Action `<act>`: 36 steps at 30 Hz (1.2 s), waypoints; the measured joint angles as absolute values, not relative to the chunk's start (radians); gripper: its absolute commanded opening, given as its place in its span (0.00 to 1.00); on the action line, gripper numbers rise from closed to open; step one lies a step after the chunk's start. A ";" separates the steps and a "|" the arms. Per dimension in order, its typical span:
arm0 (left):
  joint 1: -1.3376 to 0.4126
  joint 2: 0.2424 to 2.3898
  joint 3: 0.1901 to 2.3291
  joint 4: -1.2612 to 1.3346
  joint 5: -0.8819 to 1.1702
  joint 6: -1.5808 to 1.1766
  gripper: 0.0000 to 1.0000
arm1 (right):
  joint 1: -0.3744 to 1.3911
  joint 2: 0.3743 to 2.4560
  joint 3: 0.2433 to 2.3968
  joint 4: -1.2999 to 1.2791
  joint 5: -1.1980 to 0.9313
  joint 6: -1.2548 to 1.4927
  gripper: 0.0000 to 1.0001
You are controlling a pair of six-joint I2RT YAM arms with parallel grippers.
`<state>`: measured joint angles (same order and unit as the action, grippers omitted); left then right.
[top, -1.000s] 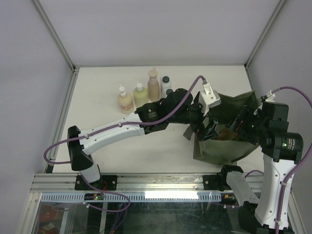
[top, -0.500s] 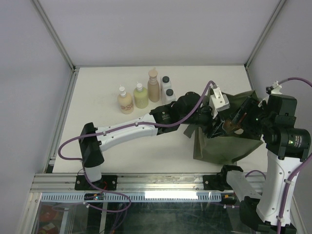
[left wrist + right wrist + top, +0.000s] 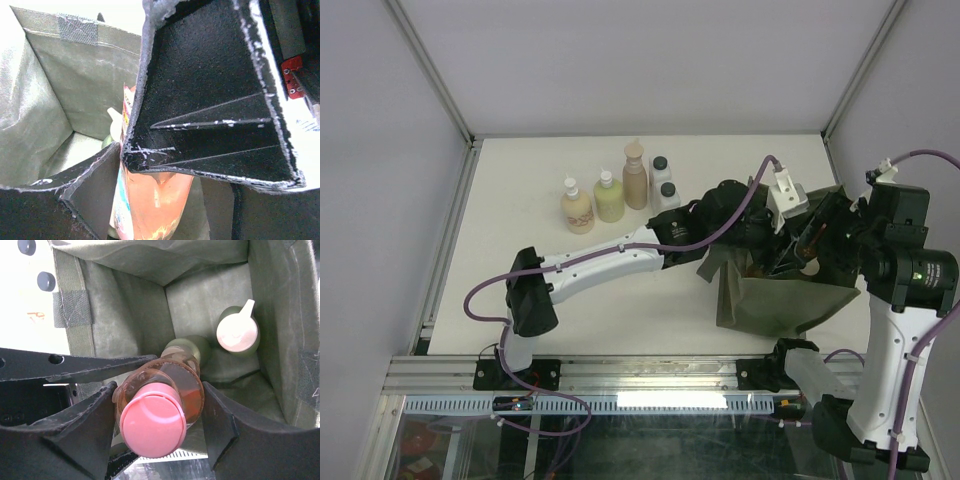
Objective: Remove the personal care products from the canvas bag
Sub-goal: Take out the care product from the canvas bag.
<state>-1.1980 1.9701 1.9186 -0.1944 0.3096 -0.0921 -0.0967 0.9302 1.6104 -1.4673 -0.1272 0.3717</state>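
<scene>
The olive canvas bag [image 3: 775, 300] stands open at the right of the table. My right gripper [image 3: 157, 415] is shut on an orange bottle with a pink cap [image 3: 152, 425], held upright in the bag's mouth. Reaching in from the left, my left gripper [image 3: 772, 245] is open, and its fingers [image 3: 210, 100] flank the same orange bottle [image 3: 155, 205]. Deeper inside the bag stand a cream-topped bottle [image 3: 237, 332] and a green bottle [image 3: 187, 346]. Outside on the table stand a tan bottle [image 3: 577, 207], a yellow-green one [image 3: 609, 197], a tall beige one [image 3: 636, 177] and two white black-capped ones [image 3: 666, 184].
The bag wall [image 3: 125, 315] and a strap patch [image 3: 72, 307] lie close to both grippers. The left arm [image 3: 610, 262] stretches across the table's middle. The enclosure's side walls and frame rail [image 3: 450, 230] bound the table.
The left arm has stretched further right, bringing its gripper into the bag's mouth around the orange bottle. The right gripper has shifted slightly up and back with the bottle.
</scene>
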 measured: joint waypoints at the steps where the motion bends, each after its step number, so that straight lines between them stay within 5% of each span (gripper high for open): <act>1: -1.198 1.973 1.924 -0.196 0.311 -0.092 0.58 | -0.097 0.934 1.614 -1.467 -0.124 0.372 0.00; 8: -1.196 1.987 1.942 -0.199 0.316 -0.090 0.79 | -0.099 0.945 1.634 -1.468 -0.120 0.378 0.00; 19: -1.198 1.956 1.745 0.028 0.311 -0.097 0.67 | -0.098 0.946 1.636 -1.479 -0.165 0.403 0.00; 24: -1.198 1.956 1.742 0.052 0.309 -0.094 0.55 | -0.098 0.945 1.637 -1.478 -0.173 0.412 0.00; 31: -1.205 1.956 1.742 0.054 0.315 -0.077 0.16 | -0.101 0.945 1.638 -1.471 -0.166 0.421 0.00; 36: -1.205 1.953 1.742 0.056 0.309 -0.064 0.13 | -0.101 0.943 1.638 -1.459 -0.167 0.425 0.27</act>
